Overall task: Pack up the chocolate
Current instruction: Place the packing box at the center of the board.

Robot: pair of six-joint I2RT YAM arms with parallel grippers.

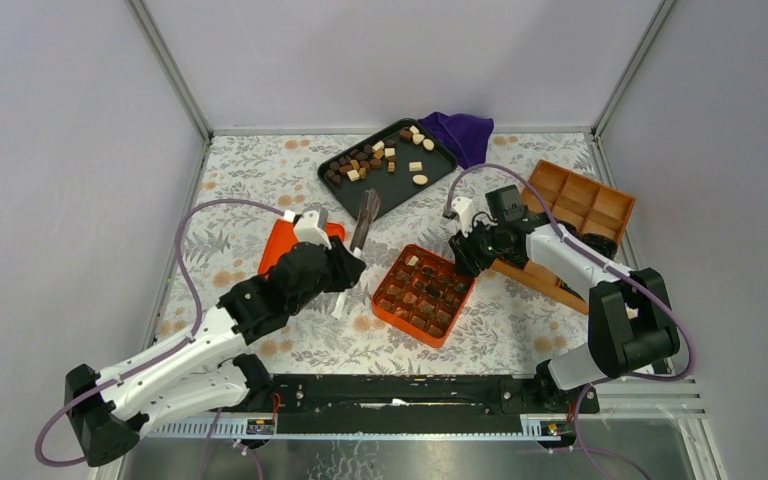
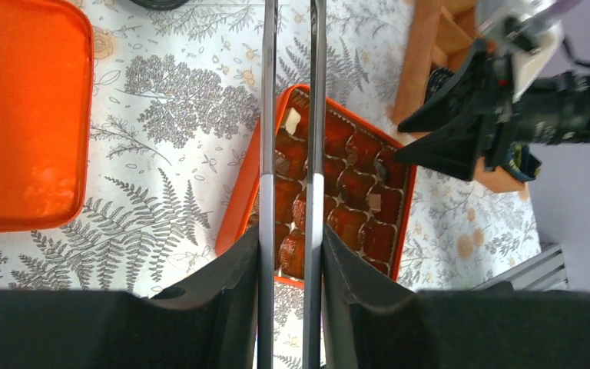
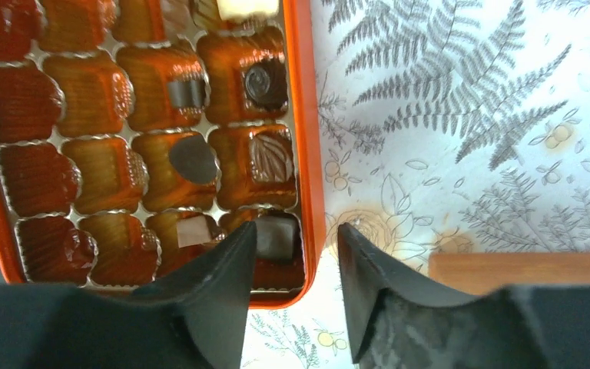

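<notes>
Loose chocolate pieces [image 1: 375, 158], dark, brown and cream, lie on a black tray [image 1: 397, 192] at the back. An orange box [image 1: 460, 300] with ribbed cells holds several chocolates [image 3: 267, 157]. My right gripper [image 3: 296, 238] is open over the box's corner, its fingers straddling the rim [image 3: 313, 154]. A dark square chocolate [image 3: 276, 234] sits in the corner cell just below them. My left gripper [image 2: 292, 254] is shut on metal tongs [image 2: 315, 115], whose two arms reach out over the table left of the box [image 2: 399, 207]. From above, the tongs [image 1: 365, 220] point toward the tray.
An orange lid [image 1: 282, 250] lies left of the box, partly under my left arm. A wooden divided box [image 1: 585, 200] stands at the right, behind my right arm. A purple cloth [image 1: 460, 135] is bunched beside the tray. Grey walls enclose the floral-patterned table.
</notes>
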